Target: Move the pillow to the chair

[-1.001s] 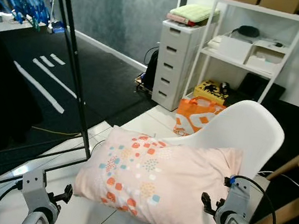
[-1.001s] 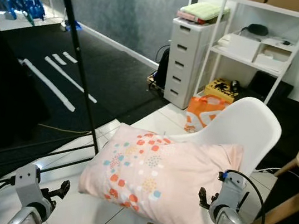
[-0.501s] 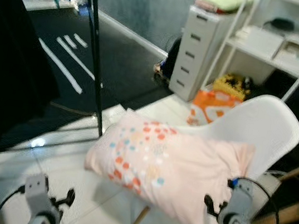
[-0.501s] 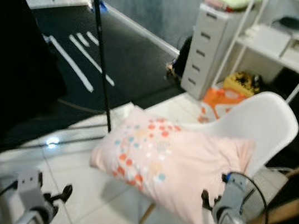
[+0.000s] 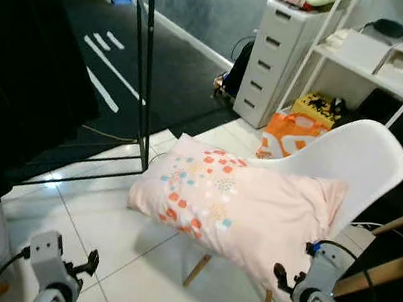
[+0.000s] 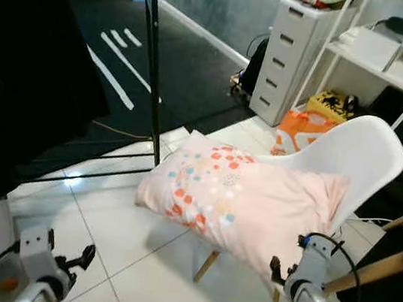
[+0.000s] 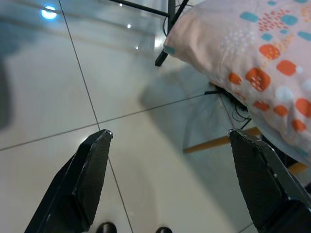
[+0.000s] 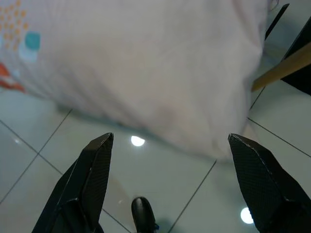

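Both end effectors hang low with fingers spread and nothing held — the left end effector (image 7: 170, 184) over bare tile, the right end effector (image 8: 167, 187) just below the pillow (image 5: 242, 206). The pillow lies across the seat of the white chair (image 5: 359, 163), its patterned end overhanging the front — it looks delivered, so free hands make sense.

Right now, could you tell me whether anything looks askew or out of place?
The pillow lies on the white chair but hangs well past the seat's front and left edge. Both claws are open and clear of it.
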Controlling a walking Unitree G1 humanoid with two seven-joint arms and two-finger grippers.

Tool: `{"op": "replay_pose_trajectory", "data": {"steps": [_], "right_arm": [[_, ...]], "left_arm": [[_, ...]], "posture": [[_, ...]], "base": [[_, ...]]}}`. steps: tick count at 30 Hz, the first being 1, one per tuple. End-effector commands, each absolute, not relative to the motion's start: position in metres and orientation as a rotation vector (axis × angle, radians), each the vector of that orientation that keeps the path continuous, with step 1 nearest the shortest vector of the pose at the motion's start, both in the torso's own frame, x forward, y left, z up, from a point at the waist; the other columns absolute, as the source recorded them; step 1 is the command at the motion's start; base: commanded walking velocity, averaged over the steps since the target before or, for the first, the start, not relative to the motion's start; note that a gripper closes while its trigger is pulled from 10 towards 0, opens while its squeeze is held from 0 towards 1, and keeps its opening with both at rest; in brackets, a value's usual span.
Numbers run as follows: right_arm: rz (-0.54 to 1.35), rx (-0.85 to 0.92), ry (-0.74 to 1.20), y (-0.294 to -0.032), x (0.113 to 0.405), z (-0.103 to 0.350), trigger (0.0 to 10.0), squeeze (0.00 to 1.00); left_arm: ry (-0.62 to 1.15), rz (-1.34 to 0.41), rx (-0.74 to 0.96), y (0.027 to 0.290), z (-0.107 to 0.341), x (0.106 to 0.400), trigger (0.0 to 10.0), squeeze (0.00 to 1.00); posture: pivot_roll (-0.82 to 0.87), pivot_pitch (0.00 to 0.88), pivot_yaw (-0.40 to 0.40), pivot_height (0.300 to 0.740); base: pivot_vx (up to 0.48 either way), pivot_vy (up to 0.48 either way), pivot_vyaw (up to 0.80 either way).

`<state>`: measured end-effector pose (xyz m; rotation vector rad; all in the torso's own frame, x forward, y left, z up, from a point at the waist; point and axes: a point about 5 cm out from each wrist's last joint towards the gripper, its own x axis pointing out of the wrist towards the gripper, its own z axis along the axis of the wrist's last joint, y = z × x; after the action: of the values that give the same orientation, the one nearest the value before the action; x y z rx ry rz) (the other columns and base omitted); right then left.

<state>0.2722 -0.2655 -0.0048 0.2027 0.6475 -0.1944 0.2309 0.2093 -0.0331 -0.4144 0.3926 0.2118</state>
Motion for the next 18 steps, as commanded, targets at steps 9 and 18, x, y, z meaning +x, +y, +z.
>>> {"op": "replay_pose_trajectory", "data": {"steps": [9, 18], "right_arm": [[-0.196, 0.216, 0.668, -0.2644, 0.2689, -0.0084, 10.0, 0.0], [-0.206, 0.22, 0.67, -0.2666, 0.2672, -0.009, 10.0, 0.0]], "left_arm": [[0.41, 0.255, -0.44, 0.2116, -0.0396, 0.2212, 10.0, 0.0], [0.399, 0.235, -0.43, 0.2094, -0.0391, 0.2205, 10.0, 0.0]], "posture": [[-0.1, 0.0, -0.069, 0.74], [-0.1, 0.0, -0.067, 0.74]], "base": [[-0.115, 0.0, 0.0], [0.0, 0.0, 0.0]]}}
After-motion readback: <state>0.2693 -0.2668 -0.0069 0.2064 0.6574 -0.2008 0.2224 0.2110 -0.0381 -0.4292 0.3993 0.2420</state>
